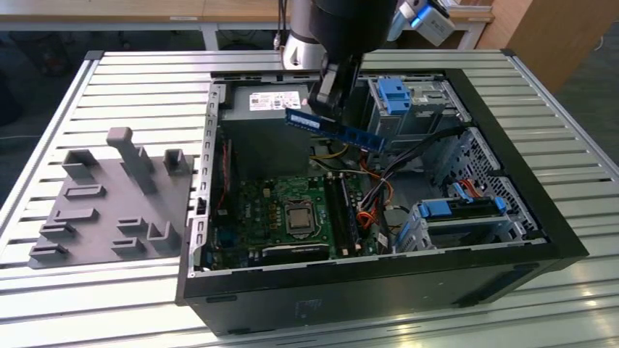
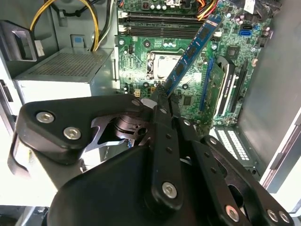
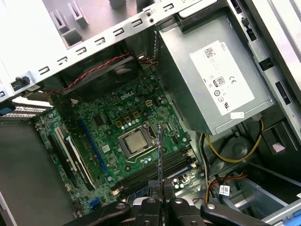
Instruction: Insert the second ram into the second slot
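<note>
The gripper (image 2: 160,97) was pinched on the middle of the second ram (image 2: 193,49), clamping the stick's flat faces so that the blue board jutted out to both sides of the fingertips. The stick hung in the air, apart from everything below the gripper. Beneath it lay the motherboard (image 3: 110,117). In the first wrist view the ram showed edge-on, crossing the dark memory slots (image 3: 155,170) with one end over the processor socket (image 3: 136,141). Farther off, to one side of the gripper, sat the grey power supply (image 3: 211,75), inside the black case (image 1: 527,196).
</note>
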